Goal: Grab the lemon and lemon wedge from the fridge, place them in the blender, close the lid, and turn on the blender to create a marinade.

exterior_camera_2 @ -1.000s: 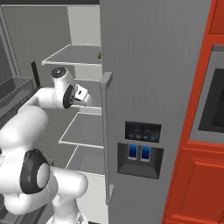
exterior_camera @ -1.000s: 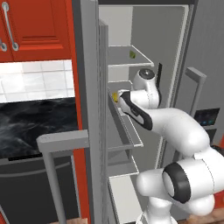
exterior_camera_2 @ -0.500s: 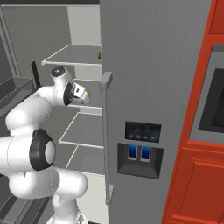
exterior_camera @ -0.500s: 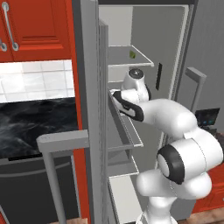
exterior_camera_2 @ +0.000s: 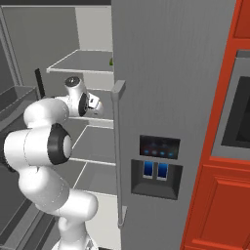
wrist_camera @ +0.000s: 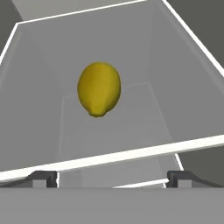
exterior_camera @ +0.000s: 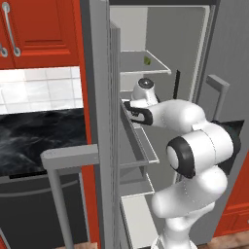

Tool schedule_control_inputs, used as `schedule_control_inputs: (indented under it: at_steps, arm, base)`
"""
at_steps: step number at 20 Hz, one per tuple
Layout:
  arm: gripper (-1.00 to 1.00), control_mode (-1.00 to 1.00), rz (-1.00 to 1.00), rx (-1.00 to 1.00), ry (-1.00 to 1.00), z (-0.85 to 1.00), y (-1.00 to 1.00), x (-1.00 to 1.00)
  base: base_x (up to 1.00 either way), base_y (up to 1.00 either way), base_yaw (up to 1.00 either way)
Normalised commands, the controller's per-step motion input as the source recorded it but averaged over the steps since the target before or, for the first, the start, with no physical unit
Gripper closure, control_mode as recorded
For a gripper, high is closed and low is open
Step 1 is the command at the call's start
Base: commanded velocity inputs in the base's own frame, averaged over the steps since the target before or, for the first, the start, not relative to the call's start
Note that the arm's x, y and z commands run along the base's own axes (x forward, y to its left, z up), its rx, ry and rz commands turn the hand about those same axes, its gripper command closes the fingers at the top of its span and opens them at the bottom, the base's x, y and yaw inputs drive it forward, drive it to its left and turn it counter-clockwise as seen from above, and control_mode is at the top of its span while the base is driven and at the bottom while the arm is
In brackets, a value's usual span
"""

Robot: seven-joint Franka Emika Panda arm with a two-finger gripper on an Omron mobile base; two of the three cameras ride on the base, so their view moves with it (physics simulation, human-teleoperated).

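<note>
Item one: your two-finger gripper (wrist_camera: 112, 177), fingers spread wide with nothing between them, reaching into the tall grey fridge (exterior_camera_2: 166, 88), whose door stands open. Item two: the whole yellow lemon (wrist_camera: 99, 89), lying on a pale grey shelf ahead of the fingertips, apart from them. Item three: a small green object (exterior_camera: 146, 60) on the upper flat shelf (exterior_camera: 138, 63); you cannot tell what it is.

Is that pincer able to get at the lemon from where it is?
Probably yes. The lemon lies straight ahead of the open pincer on a grey shelf, with nothing between them but the shelf's pale front edge, which it must clear.
</note>
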Motion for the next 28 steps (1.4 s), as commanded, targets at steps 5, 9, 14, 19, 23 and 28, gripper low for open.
schedule_control_inputs:
  at_steps: [5, 9, 14, 19, 23, 28]
  arm:
    - [-1.0, -1.0, 0.0, 0.0, 0.0, -0.09, 0.0, 0.43]
    - [-1.0, -1.0, 0.0, -0.01, 0.02, -0.01, 0.0, 0.36]
    - [-1.0, -1.0, 0.0, -0.02, 0.04, -0.08, 0.0, 0.33]
    - [-1.0, -1.0, 0.0, -0.04, 0.05, -0.16, 0.0, 0.3]
    - [-1.0, -1.0, 0.0, -0.04, 0.04, -0.15, 0.0, 0.31]
    - [-1.0, -1.0, 0.0, -0.03, 0.04, -0.12, 0.0, 0.32]
  base:
    - [0.0, 0.0, 0.0]
    - [0.0, 0.0, 0.0]
    - [0.0, 0.0, 0.0]
    - [0.0, 0.0, 0.0]
    - [0.0, 0.0, 0.0]
    - [0.0, 0.0, 0.0]
